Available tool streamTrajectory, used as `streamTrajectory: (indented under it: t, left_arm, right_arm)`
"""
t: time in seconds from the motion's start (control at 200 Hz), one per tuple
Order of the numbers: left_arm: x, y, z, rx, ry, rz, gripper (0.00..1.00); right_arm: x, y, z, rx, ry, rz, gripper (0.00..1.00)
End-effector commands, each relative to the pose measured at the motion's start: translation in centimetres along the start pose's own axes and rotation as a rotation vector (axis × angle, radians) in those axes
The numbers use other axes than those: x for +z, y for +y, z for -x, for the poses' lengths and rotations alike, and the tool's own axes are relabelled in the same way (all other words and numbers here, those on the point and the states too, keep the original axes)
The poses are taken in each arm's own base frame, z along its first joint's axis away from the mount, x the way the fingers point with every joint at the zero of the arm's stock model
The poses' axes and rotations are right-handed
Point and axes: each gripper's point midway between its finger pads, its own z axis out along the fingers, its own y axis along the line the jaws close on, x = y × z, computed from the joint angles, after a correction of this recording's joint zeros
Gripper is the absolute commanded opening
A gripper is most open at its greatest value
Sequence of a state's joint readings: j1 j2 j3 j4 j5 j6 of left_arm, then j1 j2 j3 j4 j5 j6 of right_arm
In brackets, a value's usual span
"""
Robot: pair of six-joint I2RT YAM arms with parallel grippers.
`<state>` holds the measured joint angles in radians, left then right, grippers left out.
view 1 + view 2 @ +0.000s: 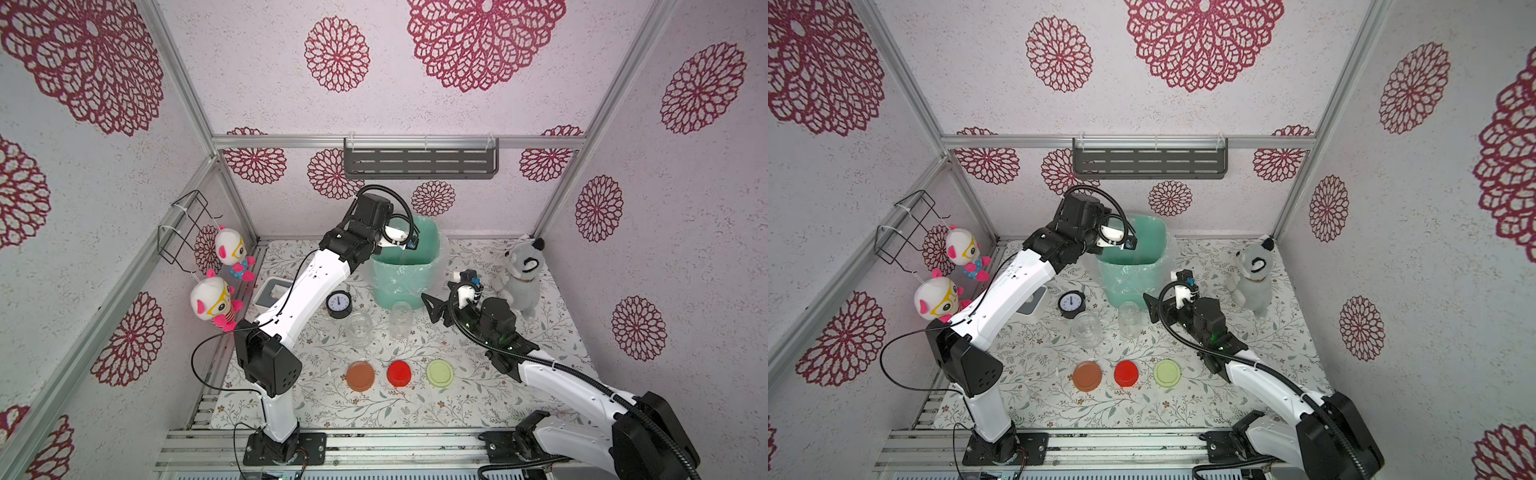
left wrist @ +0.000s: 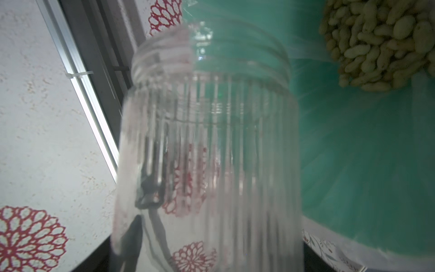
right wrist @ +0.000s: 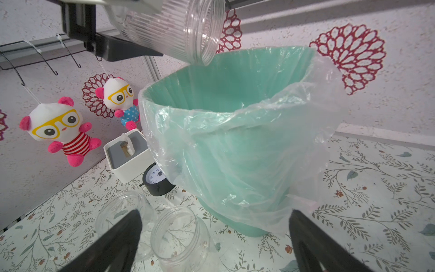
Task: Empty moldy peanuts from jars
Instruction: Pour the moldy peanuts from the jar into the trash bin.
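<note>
Left end effector [image 3: 141,30] clamps a tilted, empty jar [image 3: 188,30] above the bin [image 3: 235,153]; right end effector [image 3: 215,216] jaws stand apart.

Jar [image 2: 209,146] smeared with blur in the left wrist view, base cut by the frame edge; one dark finger [image 2: 133,235] there, warped through the ribbed wall; peanuts [image 2: 376,40] cropped at the corner; left gripper [image 3: 157,30] cut by the edge in the right wrist view; in both top views, jar all but lost behind the wrist above the bin [image 1: 430,245]; white box [image 1: 268,291] half covered by the left arm.
</note>
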<state>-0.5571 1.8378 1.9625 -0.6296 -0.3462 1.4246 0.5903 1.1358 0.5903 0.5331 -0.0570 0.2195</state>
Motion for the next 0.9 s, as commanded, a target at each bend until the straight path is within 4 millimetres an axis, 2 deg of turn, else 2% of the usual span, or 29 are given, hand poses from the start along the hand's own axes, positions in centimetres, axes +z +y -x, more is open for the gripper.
streamTrajectory:
  t: [0.0, 0.225, 0.34, 0.52, 0.71, 0.896]
  left_arm:
    - [-3.2, 4.7, -1.1, -0.202, -0.080, 0.170, 0.00]
    - [-5.7, 5.9, -1.6, -0.465, -0.269, 0.206, 0.00]
    - [-6.8, 5.4, -1.2, -0.551, -0.382, 0.193, 0.00]
    - [-7.8, 3.6, -0.2, -0.635, -0.507, 0.122, 0.00]
    - [-8.9, 0.1, 1.8, -0.638, -0.649, 0.016, 0.00]
    - [-10.1, -2.0, 3.0, -0.650, -0.738, -0.061, 0.00]
  right_arm:
    - [-0.7, 1.4, 3.6, -0.016, -0.076, 0.044, 0.99]
    - [-1.5, 2.5, 6.1, -0.046, -0.082, 0.116, 0.99]
    - [-1.9, 2.8, 7.2, -0.050, -0.069, 0.167, 0.99]
    - [-2.2, 4.1, 8.7, -0.054, 0.002, 0.274, 0.99]
    - [-2.7, 5.6, 11.0, -0.003, 0.008, 0.393, 0.99]
    - [-2.4, 5.9, 12.6, 0.050, 0.016, 0.444, 0.97]
